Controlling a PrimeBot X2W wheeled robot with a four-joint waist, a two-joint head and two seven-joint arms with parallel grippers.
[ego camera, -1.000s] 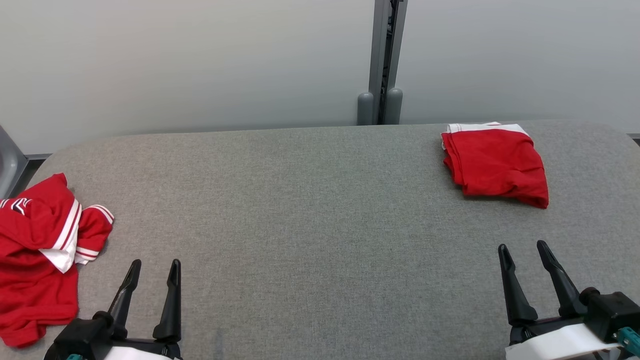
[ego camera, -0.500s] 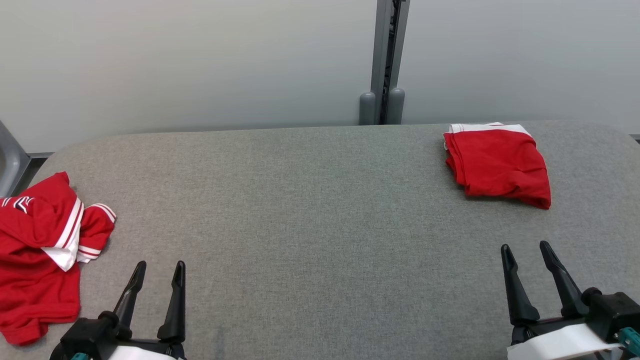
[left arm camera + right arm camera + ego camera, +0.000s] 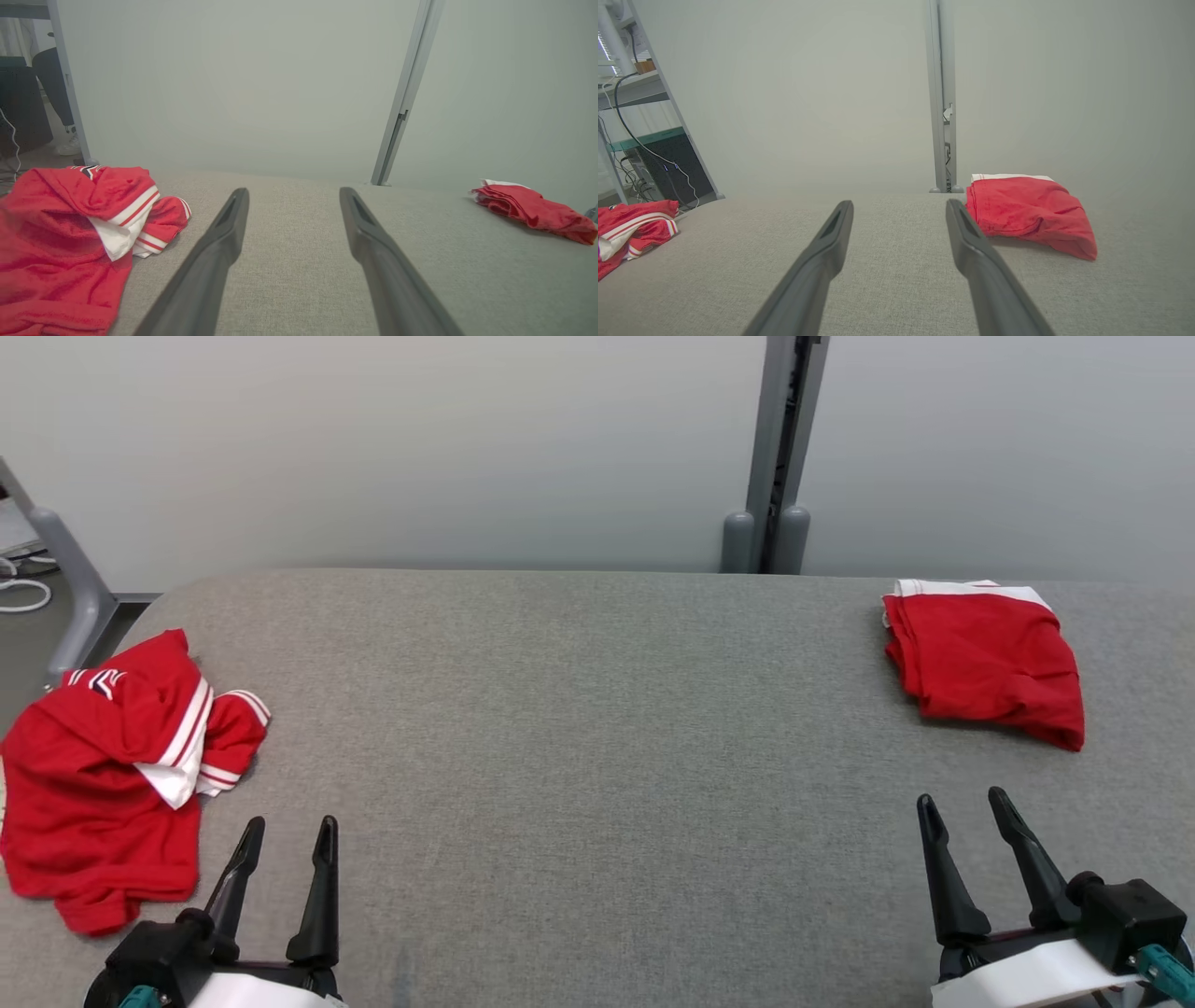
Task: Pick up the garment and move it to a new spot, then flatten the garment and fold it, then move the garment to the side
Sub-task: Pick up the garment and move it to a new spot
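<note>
A crumpled red garment (image 3: 93,784) with white-striped trim lies at the left edge of the grey padded table (image 3: 597,728); it also appears in the left wrist view (image 3: 60,242) and the right wrist view (image 3: 626,228). My left gripper (image 3: 290,823) hovers open just right of it, fingers apart with nothing between them (image 3: 293,191). A second red garment (image 3: 985,663), folded with a white band at its far edge, rests at the far right (image 3: 1027,214) (image 3: 532,210). My right gripper (image 3: 961,798) is open in front of it, nearer me (image 3: 899,203).
A pale wall with a grey vertical post (image 3: 775,476) runs behind the table. A grey metal frame leg (image 3: 75,588) stands off the table's left end, with a shelf and cables (image 3: 644,140) beyond. The table's middle is bare fabric.
The whole head view has shifted rightward, so the camera has turned left. Both garments lie where they were, and both grippers stay open and low at the front.
</note>
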